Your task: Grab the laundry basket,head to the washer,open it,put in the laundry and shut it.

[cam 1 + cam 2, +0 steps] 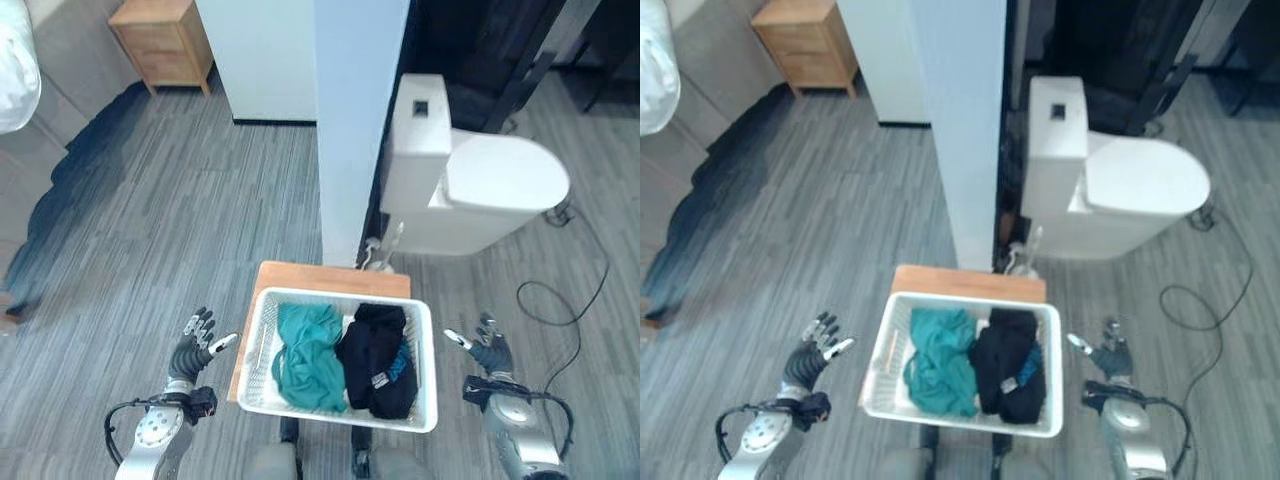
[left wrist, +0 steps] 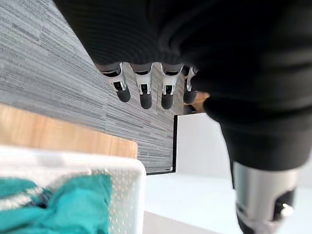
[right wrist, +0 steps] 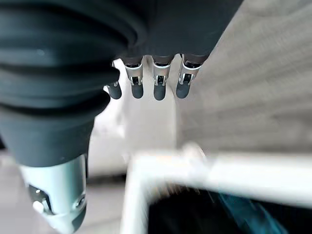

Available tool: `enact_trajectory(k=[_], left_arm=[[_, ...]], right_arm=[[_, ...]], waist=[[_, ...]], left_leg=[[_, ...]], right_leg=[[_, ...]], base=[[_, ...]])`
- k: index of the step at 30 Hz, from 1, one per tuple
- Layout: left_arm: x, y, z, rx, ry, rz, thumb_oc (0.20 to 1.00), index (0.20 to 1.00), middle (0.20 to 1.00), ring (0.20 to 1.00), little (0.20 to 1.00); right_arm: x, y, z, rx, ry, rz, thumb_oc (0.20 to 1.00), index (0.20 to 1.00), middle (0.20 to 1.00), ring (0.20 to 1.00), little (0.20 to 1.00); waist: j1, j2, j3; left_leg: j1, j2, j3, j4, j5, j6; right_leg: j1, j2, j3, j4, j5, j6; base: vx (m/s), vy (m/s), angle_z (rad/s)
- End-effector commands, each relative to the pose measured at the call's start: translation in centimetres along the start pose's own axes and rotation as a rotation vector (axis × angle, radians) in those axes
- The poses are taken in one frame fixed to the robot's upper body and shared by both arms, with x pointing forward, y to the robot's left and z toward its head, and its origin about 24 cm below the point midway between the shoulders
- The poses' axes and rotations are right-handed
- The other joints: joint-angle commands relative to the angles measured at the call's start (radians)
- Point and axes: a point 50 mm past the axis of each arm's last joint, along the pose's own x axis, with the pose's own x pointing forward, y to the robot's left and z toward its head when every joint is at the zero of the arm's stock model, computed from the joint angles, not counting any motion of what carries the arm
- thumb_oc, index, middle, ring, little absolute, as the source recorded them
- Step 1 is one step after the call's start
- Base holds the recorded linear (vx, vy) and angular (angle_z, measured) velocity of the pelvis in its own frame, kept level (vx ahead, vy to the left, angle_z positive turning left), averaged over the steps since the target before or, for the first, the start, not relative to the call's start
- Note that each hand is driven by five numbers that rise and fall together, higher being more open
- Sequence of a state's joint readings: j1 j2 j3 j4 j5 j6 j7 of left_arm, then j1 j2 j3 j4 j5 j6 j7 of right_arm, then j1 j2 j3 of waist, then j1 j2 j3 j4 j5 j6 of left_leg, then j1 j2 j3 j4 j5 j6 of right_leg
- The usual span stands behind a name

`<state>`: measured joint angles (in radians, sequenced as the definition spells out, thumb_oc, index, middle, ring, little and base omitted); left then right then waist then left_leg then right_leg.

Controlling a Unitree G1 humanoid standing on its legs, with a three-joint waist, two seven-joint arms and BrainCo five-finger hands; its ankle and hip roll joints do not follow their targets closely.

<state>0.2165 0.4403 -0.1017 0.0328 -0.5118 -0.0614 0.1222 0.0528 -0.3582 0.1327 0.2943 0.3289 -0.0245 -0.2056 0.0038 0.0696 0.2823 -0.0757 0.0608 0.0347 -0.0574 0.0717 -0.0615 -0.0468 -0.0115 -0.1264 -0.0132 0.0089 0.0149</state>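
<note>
Laundry basket (image 1: pixel 258 352) is what we see right in front of us, white with little holes in its walls. It sits on a small wooden table (image 1: pixel 330 278), and part of it sticks out past the table's near edge. Inside it lie a teal cloth (image 1: pixel 305 356) on our left and a black cloth (image 1: pixel 378 355) on our right, touching each other.

Our left hand (image 1: pixel 192 350) hangs just beside the basket's left wall, not touching it. Its fingers (image 2: pixel 145 90) are straight and spread, and it holds nothing. Our right hand (image 1: pixel 487 352) hangs near the basket's right wall, apart from it too. Its fingers (image 3: pixel 158 84) are also straight, and it holds nothing.

Past the table stands a pale blue wall edge (image 1: pixel 355 120). A white toilet (image 1: pixel 480 185) is to the right of it. Far off on the left is a wooden cabinet (image 1: pixel 165 42) on the grey floor (image 1: pixel 180 220).
</note>
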Motion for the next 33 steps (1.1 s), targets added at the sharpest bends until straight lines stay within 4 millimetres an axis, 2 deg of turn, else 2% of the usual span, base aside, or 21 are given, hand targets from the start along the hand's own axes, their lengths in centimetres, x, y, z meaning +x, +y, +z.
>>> enact_trajectory(k=[1, 2, 4, 8, 12, 18, 23, 29, 33], left_arm=[[-1.0, 0.9, 0.6, 0.04, -0.014, -0.013, 1.0, 1.0, 1.0, 1.0, 1.0], [-1.0, 0.9, 0.6, 0.041, -0.013, -0.012, 1.0, 1.0, 1.0, 1.0, 1.0], [-1.7, 1.2, 1.1, 0.082, -0.011, -0.041, 1.0, 1.0, 1.0, 1.0, 1.0], [-1.9, 0.8, 1.5, 0.114, 0.006, -0.116, 1.0, 1.0, 1.0, 1.0, 1.0], [-0.9, 0.0, 1.4, 0.206, 0.039, -0.197, 1.0, 1.0, 1.0, 1.0, 1.0], [0.1, -0.4, 1.4, 0.343, 0.06, -0.271, 1.0, 1.0, 1.0, 1.0, 1.0], [0.6, -0.1, 3.4, 0.5, 0.038, -0.364, 1.0, 1.0, 1.0, 1.0, 1.0], [1.3, 0.8, 4.6, 0.61, 0.024, -0.334, 1.0, 1.0, 1.0, 1.0, 1.0], [2.3, 1.0, 4.9, 0.647, 0.029, -0.299, 1.0, 1.0, 1.0, 1.0, 1.0]], right_arm=[[-0.6, 0.7, 1.7, 0.002, -0.082, 0.092, 1.0, 1.0, 1.0, 1.0, 1.0], [-0.6, 0.7, 1.7, 0.002, -0.082, 0.093, 1.0, 1.0, 1.0, 1.0, 1.0], [-1.1, 2.0, 1.8, 0.015, -0.081, 0.173, 1.0, 1.0, 1.0, 1.0, 1.0], [-1.5, 2.4, 1.8, -0.001, -0.075, 0.216, 1.0, 1.0, 1.0, 1.0, 1.0], [-1.0, 2.1, 2.6, -0.008, -0.105, 0.186, 1.0, 1.0, 1.0, 1.0, 1.0], [-0.8, 0.7, 3.8, -0.074, -0.15, 0.131, 1.0, 1.0, 1.0, 1.0, 1.0], [-0.9, 0.7, 4.8, -0.081, -0.192, 0.16, 1.0, 1.0, 1.0, 1.0, 1.0], [-1.1, 2.0, 5.4, -0.092, -0.208, 0.239, 1.0, 1.0, 1.0, 1.0, 1.0], [-0.8, 2.3, 5.0, -0.163, -0.175, 0.244, 1.0, 1.0, 1.0, 1.0, 1.0]], waist=[[0.018, -0.048, -0.035], [0.018, -0.048, -0.036], [0.021, -0.047, -0.024], [0.017, -0.041, -0.003], [0.002, -0.033, 0.033], [-0.015, -0.031, 0.042], [-0.023, -0.039, 0.059], [-0.017, -0.06, 0.079], [-0.015, -0.069, 0.088]], left_leg=[[-0.063, 0.047, 0.02, 0.129, -0.077, 0.011], [-0.063, 0.047, 0.021, 0.129, -0.078, 0.011], [-0.07, 0.046, 0.028, 0.132, -0.079, 0.014], [-0.084, 0.041, 0.025, 0.13, -0.075, 0.016], [-0.116, 0.036, 0.018, 0.133, -0.068, 0.014], [-0.14, 0.033, 0.013, 0.12, -0.055, 0.017], [-0.142, 0.03, 0.019, 0.113, -0.061, 0.026], [-0.145, 0.027, 0.025, 0.124, -0.072, 0.033], [-0.162, 0.023, 0.015, 0.132, -0.073, 0.035]], right_leg=[[-0.045, -0.118, -0.018, 0.071, -0.035, 0.063], [-0.045, -0.118, -0.018, 0.072, -0.035, 0.064], [-0.062, -0.127, -0.02, 0.081, -0.031, 0.069], [-0.081, -0.134, -0.024, 0.089, -0.027, 0.072], [-0.124, -0.137, -0.019, 0.11, -0.025, 0.076], [-0.168, -0.134, -0.009, 0.134, -0.027, 0.076], [-0.197, -0.137, 0.006, 0.158, -0.025, 0.086], [-0.216, -0.139, 0.018, 0.169, -0.021, 0.089], [-0.23, -0.143, 0.018, 0.178, -0.025, 0.086]], base=[[0.0, 0.018, -0.34], [0.0, 0.026, -0.23], [-0.01, 0.037, -0.06], [-0.02, 0.031, 0.01], [-0.07, 0.014, 0.05], [-0.02, 0.006, 0.07], [-0.02, 0.012, -0.02], [-0.01, 0.006, -0.07], [0.0, 0.0, 0.0]])
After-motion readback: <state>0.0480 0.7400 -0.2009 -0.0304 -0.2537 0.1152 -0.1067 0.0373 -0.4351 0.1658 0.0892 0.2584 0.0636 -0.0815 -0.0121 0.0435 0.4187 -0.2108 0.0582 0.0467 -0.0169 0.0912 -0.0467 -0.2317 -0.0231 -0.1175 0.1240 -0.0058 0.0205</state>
